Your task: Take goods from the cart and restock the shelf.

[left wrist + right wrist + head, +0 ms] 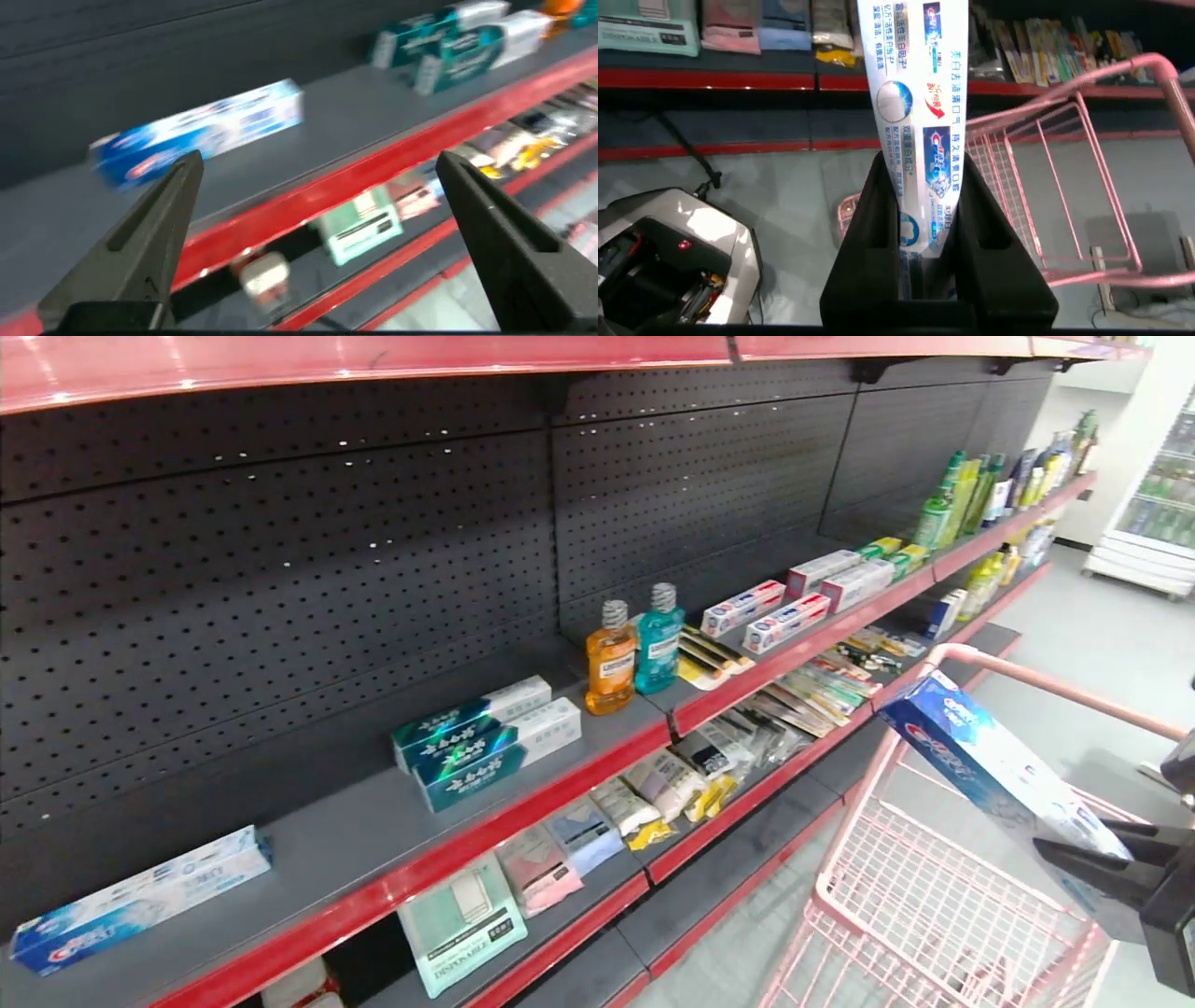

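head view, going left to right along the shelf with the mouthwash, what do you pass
blue toothpaste box → teal toothpaste boxes → orange mouthwash bottle → teal mouthwash bottle → white toothpaste boxes → green bottles

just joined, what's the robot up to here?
Restocking. The right gripper is shut on a blue toothpaste box and holds it tilted by the pink cart, not yet at the shelf. The left gripper is open and empty, in front of the shelf near a matching box lying flat there. Teal boxes and two mouthwash bottles sit further along the same shelf.
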Available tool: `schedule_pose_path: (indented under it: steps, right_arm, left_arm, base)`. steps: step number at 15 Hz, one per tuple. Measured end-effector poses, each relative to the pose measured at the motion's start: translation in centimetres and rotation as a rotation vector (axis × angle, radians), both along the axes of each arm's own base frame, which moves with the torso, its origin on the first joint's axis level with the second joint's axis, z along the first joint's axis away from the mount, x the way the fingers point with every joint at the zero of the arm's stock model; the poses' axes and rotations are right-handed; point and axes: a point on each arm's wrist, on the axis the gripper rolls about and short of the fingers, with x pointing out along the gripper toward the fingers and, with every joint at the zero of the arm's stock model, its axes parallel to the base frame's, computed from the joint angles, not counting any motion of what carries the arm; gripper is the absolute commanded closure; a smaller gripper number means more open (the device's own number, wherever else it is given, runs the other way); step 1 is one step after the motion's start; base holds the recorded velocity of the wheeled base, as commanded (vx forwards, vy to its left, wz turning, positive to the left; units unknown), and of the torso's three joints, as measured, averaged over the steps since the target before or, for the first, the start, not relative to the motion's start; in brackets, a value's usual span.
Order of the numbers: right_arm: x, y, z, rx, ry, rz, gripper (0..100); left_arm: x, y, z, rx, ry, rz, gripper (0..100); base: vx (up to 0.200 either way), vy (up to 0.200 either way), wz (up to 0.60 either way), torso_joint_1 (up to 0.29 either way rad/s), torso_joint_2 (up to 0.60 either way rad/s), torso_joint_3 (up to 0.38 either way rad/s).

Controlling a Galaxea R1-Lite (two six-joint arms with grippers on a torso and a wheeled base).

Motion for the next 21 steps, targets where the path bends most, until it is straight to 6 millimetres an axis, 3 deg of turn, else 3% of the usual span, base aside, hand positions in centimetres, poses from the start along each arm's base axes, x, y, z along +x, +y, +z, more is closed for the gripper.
schedule_pose_path:
  steps: [8, 18, 21]
  right_arm:
    - [0.2, 0.1, -0.1, -0.008, 0.008, 0.005, 100]
    - [-0.1, 0.1, -0.9, 0.0, 0.026, 0.029, 100]
    - [0.3, 1.0, -1.0, 0.142, -0.028, 0.188, 100]
  left_arm:
    - [0.0, 0.0, 0.0, 0.0, 0.0, 0.0, 0]
    - [0.0, 0.0, 0.0, 0.002, 0.0, 0.0, 0]
    - [0.0, 0.0, 0.0, 0.002, 0.0, -0.003, 0]
  base:
    - [0.0, 0.0, 0.6, 0.005, 0.0, 0.004]
    - [0.0, 0.0, 0.0, 0.0, 0.0, 0.0]
    - [0.0, 0.0, 0.0, 0.0, 0.0, 0.0]
